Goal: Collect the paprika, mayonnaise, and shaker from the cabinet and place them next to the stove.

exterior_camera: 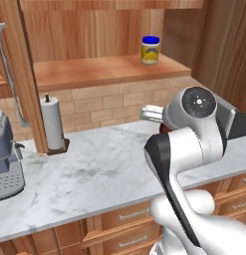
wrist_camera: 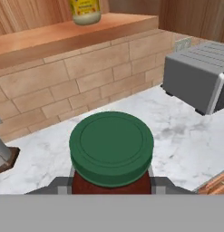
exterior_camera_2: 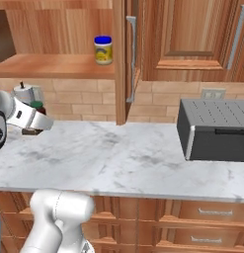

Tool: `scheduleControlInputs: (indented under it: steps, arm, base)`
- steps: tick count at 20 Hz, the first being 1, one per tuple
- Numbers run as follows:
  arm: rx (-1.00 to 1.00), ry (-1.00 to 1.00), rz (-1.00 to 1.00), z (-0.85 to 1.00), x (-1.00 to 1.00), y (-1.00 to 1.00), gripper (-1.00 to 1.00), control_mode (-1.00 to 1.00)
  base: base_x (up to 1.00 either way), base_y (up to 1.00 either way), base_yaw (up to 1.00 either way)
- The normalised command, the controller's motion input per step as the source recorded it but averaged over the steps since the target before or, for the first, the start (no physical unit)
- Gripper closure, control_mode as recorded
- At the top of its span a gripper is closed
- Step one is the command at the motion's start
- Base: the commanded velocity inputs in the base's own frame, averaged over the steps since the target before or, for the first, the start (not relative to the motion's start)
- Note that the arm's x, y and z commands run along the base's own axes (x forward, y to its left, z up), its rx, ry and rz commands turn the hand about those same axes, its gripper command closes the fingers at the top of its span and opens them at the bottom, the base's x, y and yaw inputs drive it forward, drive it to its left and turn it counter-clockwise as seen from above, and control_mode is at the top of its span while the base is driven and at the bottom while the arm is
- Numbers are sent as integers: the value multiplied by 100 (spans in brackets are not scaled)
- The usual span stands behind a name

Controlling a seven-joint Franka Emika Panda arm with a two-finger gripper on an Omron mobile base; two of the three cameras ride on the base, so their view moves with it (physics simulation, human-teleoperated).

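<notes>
Paprika jar (wrist_camera: pixel 111 156), dark red w/ green lid, sits pinched btwn the gripper (wrist_camera: pixel 111 183) fingers, held above the marble counter (exterior_camera: pixel 94 169) in front of the brick wall. Mayo jar (exterior_camera: pixel 150 50) w/ blue lid stands upright on the cabinet shelf (exterior_camera: pixel 94 69), well apart. Grey toaster oven (exterior_camera_2: pixel 215 129) on counter at right; paper towel roll (exterior_camera: pixel 52 123) at left.

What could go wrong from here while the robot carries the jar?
The paprika, with a green lid here, sits between the fingers, gripped high on its body; it may tilt or slip. The toaster oven stands close on the counter and could be bumped. The mayonnaise waits on the shelf.
</notes>
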Motion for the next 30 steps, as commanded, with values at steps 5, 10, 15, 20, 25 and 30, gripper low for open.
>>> scheduleControlInputs:
  steps: [5,10,15,20,25,30]
  arm:
    - [0,0,0,0,0,0,100,100]
    - [0,0,0,0,0,0,100,100]
    - [0,0,0,0,0,0,100,100]
    - [0,0,0,0,0,0,100,100]
    - [0,0,0,0,0,0,100,100]
    - [0,0,0,0,0,0,100,100]
  base:
    - [-74,-35,0]
    - [-52,-66,-3]
    - [-4,-89,-8]
    - [-2,-100,-8]
    - [-5,-100,-7]
    - [-1,-100,-5]
